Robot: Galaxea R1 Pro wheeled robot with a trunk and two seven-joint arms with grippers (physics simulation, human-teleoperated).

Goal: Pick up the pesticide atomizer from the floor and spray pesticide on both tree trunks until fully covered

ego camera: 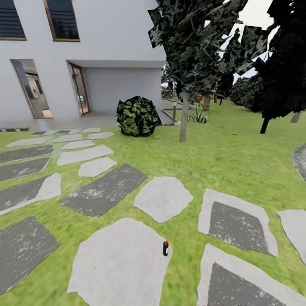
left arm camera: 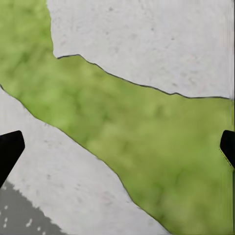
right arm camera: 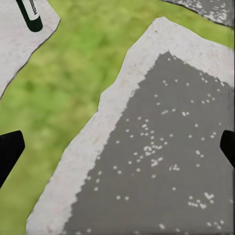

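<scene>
Head view: pesticide atomizer (ego camera: 165, 248) is seen upright at the right edge of a pale stepping stone (ego camera: 119, 267).
Left gripper (left arm camera: 117, 147): spread wide over grass (left arm camera: 147, 147).
Right gripper (right arm camera: 117, 147): spread wide, nothing held.

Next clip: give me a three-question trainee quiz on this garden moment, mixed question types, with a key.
1. True or false: the pesticide atomizer stands upright on a pale stepping stone, near its edge by the grass.
2. Multiple choice: what stands closest to the house? A) a round leafy bush B) a wooden bench C) a wheelbarrow
3. Fill in: in the right wrist view, the atomizer rests on a ____ slab, not on the grass.

Key: 1 true; 2 A; 3 pale grey stone. Both grippers' jaws are spread wide over the ground, holding nothing.
</scene>
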